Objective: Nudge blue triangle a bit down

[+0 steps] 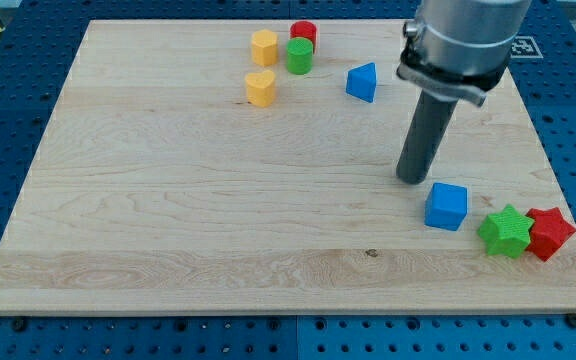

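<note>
The blue triangle (362,81) lies near the view's top, right of centre, on the wooden board (168,200). My tip (412,179) rests on the board below and to the right of the blue triangle, well apart from it. The tip stands just above and left of a blue cube (446,206), close to it but with a small gap.
A red cylinder (303,33), a green cylinder (299,56), a yellow hexagonal block (264,47) and a yellow heart-like block (260,88) cluster at the view's top, left of the blue triangle. A green star (505,231) and a red star (550,233) sit at the lower right edge.
</note>
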Tool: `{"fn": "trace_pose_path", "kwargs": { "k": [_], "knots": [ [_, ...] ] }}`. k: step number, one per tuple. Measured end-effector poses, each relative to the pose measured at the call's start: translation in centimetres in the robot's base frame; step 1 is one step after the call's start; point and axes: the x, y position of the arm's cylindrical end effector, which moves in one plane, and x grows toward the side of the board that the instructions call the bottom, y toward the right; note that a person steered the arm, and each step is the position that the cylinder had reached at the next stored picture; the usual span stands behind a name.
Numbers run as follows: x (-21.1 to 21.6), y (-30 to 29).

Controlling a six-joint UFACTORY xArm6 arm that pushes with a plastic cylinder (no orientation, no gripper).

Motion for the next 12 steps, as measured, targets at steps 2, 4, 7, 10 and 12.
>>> {"fn": "trace_pose_path", "kwargs": {
  "k": [2, 4, 7, 10, 12],
  "knots": [
    [4.0, 3.0],
    [3.5, 3.6],
    [-28.1, 3.0],
    [-27.9, -5.9],
    [-23.2, -5.9]
  ]
}}
